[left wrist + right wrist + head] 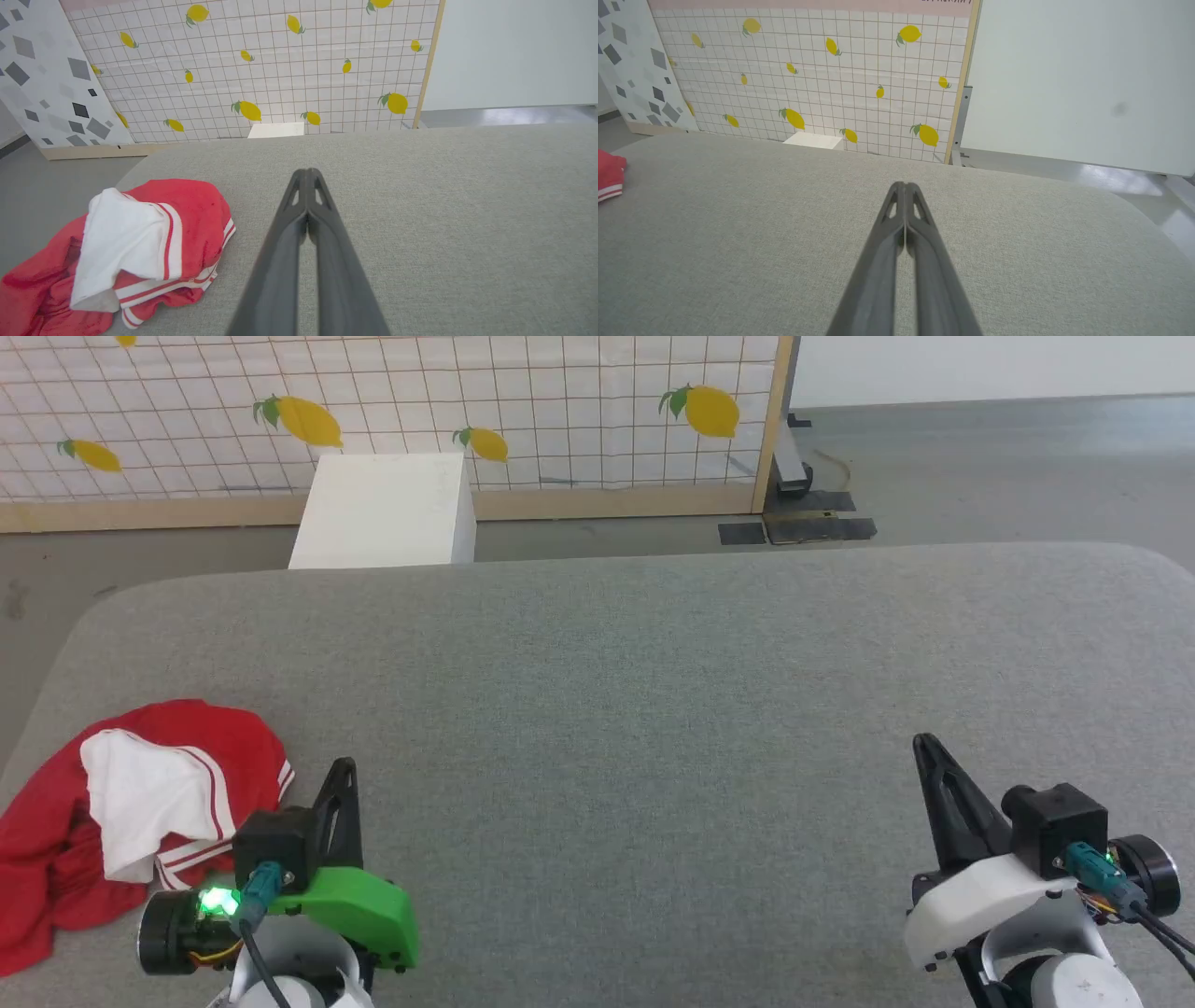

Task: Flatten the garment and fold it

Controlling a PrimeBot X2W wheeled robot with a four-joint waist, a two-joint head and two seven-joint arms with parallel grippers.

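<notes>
1. At the bottom of the head view, the left gripper (pixel 345 770) sits lower left and the right gripper (pixel 929 751) lower right. Each has its fingers pressed together on nothing, and the wrist views show the same (pixel 307 173) (pixel 905 185).
2. The garment (pixel 56 859) lies in a crumpled heap at the lower left, just beside the left gripper and apart from it. A white sleeve with striped trim is folded over the red body, and no print is showing.
3. Nothing is flattened yet, so the first grasp looks like the step in hand. The left fingers should part and pinch one layer at a clear edge, such as the striped cuff, rather than the middle of the pile. The cloth can then be drawn toward the centre of the grey padded surface (pixel 653 663).
4. The right gripper is well apart from the heap and must cross over to take a second corner.
5. The heap sits near the surface's left edge, so a careless tug could slide it off.
6. Farther up the frame, a white box (pixel 383 509) stands beyond the far edge, before a lemon-printed panel (pixel 560 392). Neither is in the way
</notes>
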